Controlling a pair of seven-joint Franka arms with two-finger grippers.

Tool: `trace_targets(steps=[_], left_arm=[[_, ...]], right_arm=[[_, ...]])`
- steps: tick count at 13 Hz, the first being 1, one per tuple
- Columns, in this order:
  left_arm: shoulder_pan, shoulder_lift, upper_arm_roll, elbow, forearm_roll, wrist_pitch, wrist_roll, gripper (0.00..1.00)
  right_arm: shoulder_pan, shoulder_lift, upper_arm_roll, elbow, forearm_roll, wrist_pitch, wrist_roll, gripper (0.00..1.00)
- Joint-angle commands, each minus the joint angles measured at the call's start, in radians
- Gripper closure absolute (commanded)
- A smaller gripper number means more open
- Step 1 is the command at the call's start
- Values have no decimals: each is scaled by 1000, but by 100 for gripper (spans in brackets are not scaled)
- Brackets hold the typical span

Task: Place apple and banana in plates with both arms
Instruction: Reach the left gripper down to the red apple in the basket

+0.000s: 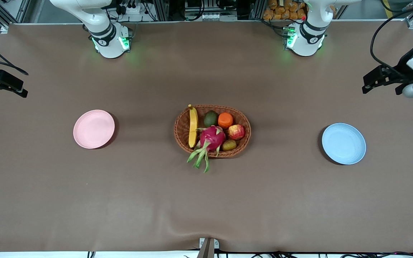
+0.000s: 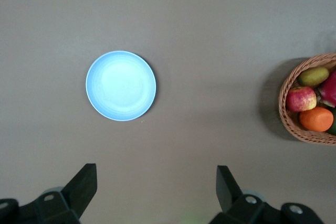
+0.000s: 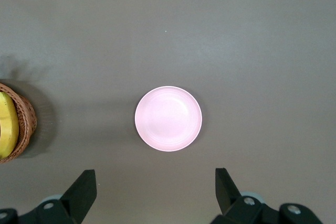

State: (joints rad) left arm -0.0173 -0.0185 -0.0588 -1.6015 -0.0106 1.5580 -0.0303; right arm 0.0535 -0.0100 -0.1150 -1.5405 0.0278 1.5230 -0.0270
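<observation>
The apple (image 1: 236, 132) and the banana (image 1: 193, 126) lie in a brown wicker basket (image 1: 181, 122) at the table's middle. The pink plate (image 1: 94, 129) sits bare toward the right arm's end, and the blue plate (image 1: 343, 143) sits bare toward the left arm's end. My left gripper (image 1: 373, 81) is open and empty, high over the table near the blue plate (image 2: 121, 85). Its wrist view shows the gripper (image 2: 156, 187) and the apple (image 2: 301, 98). My right gripper (image 1: 13, 87) is open and empty, high near the pink plate (image 3: 168, 118). Its wrist view shows the gripper (image 3: 156, 190) and the banana (image 3: 6, 124).
The basket also holds a magenta dragon fruit (image 1: 212, 138), an orange fruit (image 1: 225, 120), a dark green avocado (image 1: 210, 118) and a small yellow-green fruit (image 1: 229, 144). The dragon fruit's green leaves hang over the basket's near rim. Brown tabletop lies between the basket and each plate.
</observation>
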Motion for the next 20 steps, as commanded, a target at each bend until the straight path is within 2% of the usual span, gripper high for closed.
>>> trace_targets(steps=[1, 3, 12, 16, 20], left_arm=[[-27, 78, -12, 17, -25, -9, -5, 0], [-67, 141, -21, 14, -64, 31, -31, 0], [-378, 406, -35, 6, -97, 253, -394, 0], [-452, 508, -35, 8, -120, 361, -450, 0], [-458, 584, -36, 17, -176, 454, -476, 0]], right_arm=[[31, -36, -5, -36, -11, 16, -11, 0], [61, -42, -3, -36, -42, 14, -10, 0], [66, -22, -8, -26, -29, -12, -11, 0], [75, 14, -6, -23, -29, -18, -13, 0], [92, 24, -3, -23, -29, -53, -14, 0]])
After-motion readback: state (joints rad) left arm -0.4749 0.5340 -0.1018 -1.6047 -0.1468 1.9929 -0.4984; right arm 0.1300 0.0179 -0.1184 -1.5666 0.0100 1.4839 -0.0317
